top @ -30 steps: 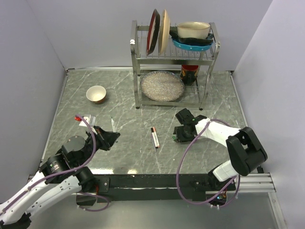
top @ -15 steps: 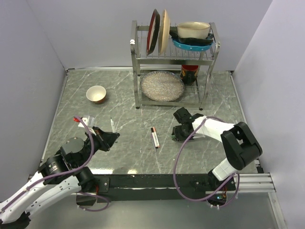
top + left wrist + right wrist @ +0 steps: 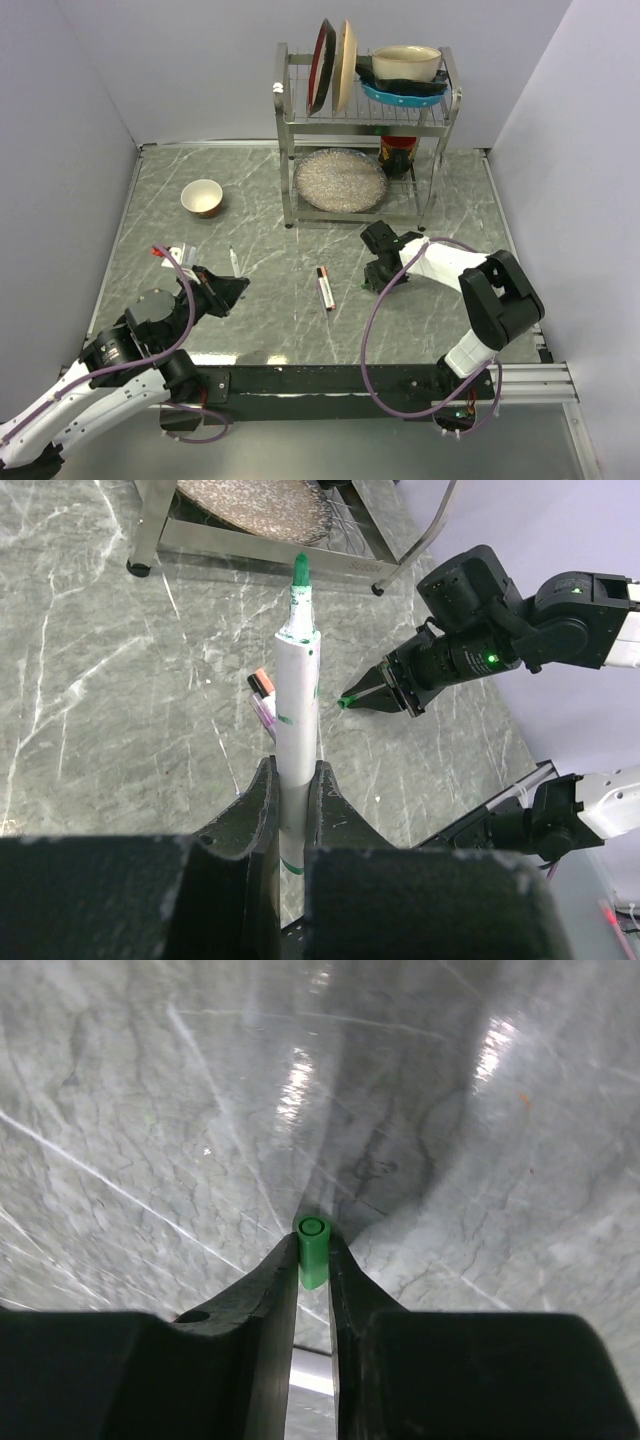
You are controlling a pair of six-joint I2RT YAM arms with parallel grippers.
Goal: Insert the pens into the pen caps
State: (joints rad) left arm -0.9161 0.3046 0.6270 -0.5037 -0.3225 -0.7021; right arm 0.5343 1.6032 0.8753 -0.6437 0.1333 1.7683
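Note:
My left gripper [image 3: 293, 776] is shut on a white pen [image 3: 296, 680], which sticks straight out past the fingertips with its green tip bare. From above, this gripper [image 3: 236, 286] hovers at the near left with the pen [image 3: 233, 261] pointing away. A short green pen cap [image 3: 312, 1238] is pinched between the tips of my right gripper [image 3: 312, 1252], open end facing outward, just over the marble. The left wrist view shows that gripper [image 3: 362, 699] aiming the cap [image 3: 345, 702] leftward. A second pen [image 3: 325, 288] lies on the table between the arms.
A steel dish rack [image 3: 365, 130] with plates and a bowl stands at the back, a textured glass plate [image 3: 340, 180] under it. There is a small bowl [image 3: 202, 197] at the back left. A small white and red item [image 3: 172, 251] is fixed to the left arm.
The right gripper's jaws have narrowed onto the green cap, and that gripper has shifted slightly left and away. The left arm and its pen have barely moved.

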